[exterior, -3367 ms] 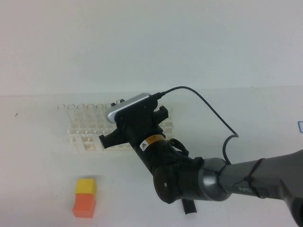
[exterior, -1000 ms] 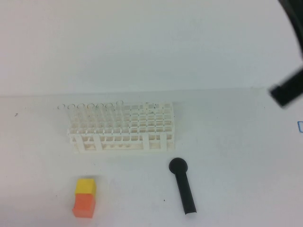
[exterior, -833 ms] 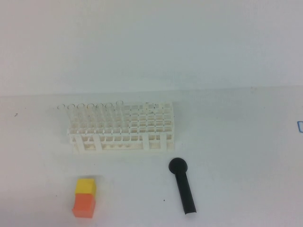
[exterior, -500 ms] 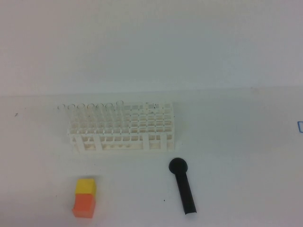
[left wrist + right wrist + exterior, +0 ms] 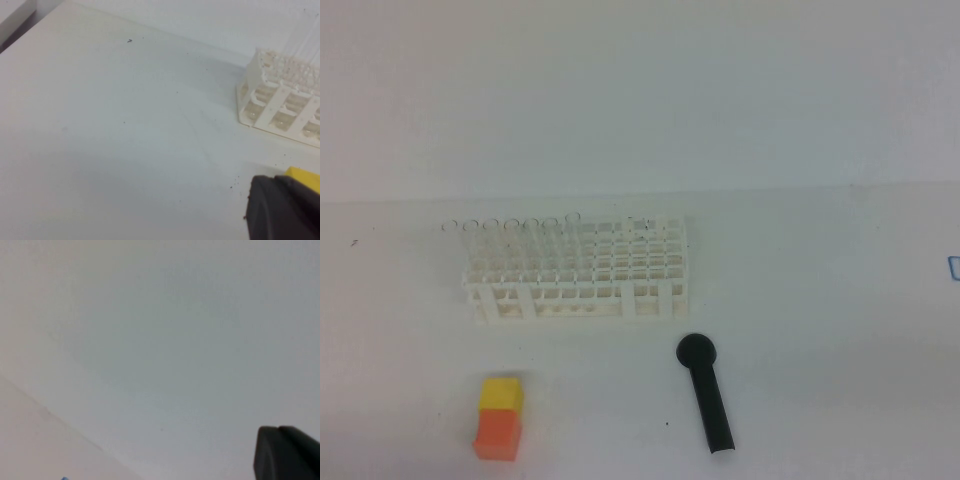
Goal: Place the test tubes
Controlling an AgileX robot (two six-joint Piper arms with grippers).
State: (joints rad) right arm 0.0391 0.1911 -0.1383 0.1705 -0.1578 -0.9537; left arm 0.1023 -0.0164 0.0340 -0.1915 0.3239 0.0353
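A white test tube rack (image 5: 575,268) stands on the white table, left of centre. Several clear test tubes (image 5: 505,235) stand upright in its back left holes. Neither arm appears in the high view. The left wrist view shows the rack's end (image 5: 280,107) with the tubes (image 5: 300,45) rising from it. My left gripper (image 5: 282,207) is low over the table, apart from the rack, its dark fingers together with nothing held. My right gripper (image 5: 285,452) hangs over bare white surface, fingers together and empty.
A black long-handled tool (image 5: 707,395) lies in front of the rack's right end. A yellow block right behind an orange block (image 5: 500,417) stands at the front left, and its yellow top (image 5: 305,176) shows just behind my left gripper. A blue mark (image 5: 954,267) sits at the table's right edge.
The right arm, which was over the rack 3.4 s ago, has pulled away to the right and left the high view. The rack, tubes, tool and blocks have not moved.
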